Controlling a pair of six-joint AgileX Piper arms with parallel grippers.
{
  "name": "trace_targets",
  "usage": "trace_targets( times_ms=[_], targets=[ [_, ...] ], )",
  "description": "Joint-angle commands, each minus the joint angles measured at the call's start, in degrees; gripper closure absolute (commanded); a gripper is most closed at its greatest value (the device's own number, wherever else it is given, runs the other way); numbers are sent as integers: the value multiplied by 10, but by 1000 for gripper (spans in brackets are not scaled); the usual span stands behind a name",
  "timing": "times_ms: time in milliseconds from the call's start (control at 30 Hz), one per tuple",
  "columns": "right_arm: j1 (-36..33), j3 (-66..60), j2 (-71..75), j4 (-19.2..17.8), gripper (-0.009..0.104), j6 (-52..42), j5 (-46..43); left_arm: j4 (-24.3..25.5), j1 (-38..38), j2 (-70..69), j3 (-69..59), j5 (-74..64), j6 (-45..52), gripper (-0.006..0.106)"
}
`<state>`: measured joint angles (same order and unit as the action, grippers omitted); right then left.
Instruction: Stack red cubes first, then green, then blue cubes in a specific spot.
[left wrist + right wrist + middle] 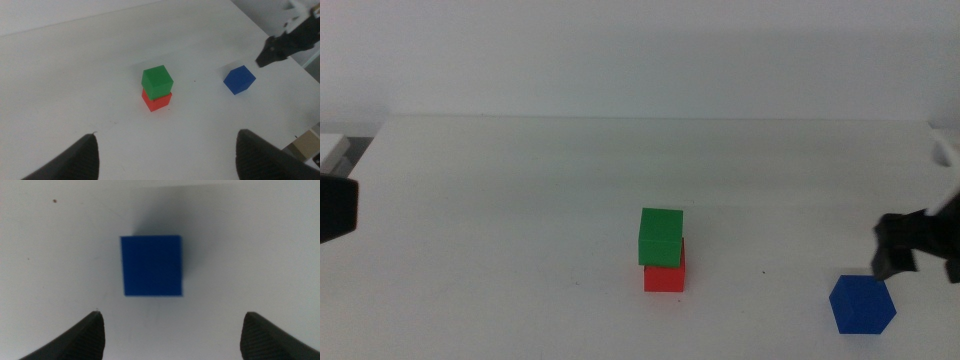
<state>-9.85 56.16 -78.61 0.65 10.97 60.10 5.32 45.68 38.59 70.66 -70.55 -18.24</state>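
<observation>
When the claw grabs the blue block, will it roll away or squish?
The blue cube probably won't roll: it sits on a flat face. Its crisp edges suggest it's stiff, not squishy. The open right gripper hovers above it, and the matte faces likely grip fine.

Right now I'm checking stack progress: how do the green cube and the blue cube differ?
The green cube sits atop the red cube; the blue cube lies alone on the table. The open right gripper hovers above the blue cube; the left gripper waits, open, away from the green one. Both look alike in size.
</observation>
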Motion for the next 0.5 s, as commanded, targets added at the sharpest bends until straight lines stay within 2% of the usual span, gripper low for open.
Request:
trace_targets(
  times_ms=[0, 167, 467],
  targets=[
    [-25, 3, -17, -24, 11, 23, -23, 3, -1, -1, -1, 6, 0, 7],
    [-50, 3, -71, -48, 11, 47, -47, 3, -1, -1, -1, 6, 0, 7],
    [-50, 3, -140, -70, 11, 60, -78, 3, -1, -1, -1, 6, 0, 7]
  ],
)
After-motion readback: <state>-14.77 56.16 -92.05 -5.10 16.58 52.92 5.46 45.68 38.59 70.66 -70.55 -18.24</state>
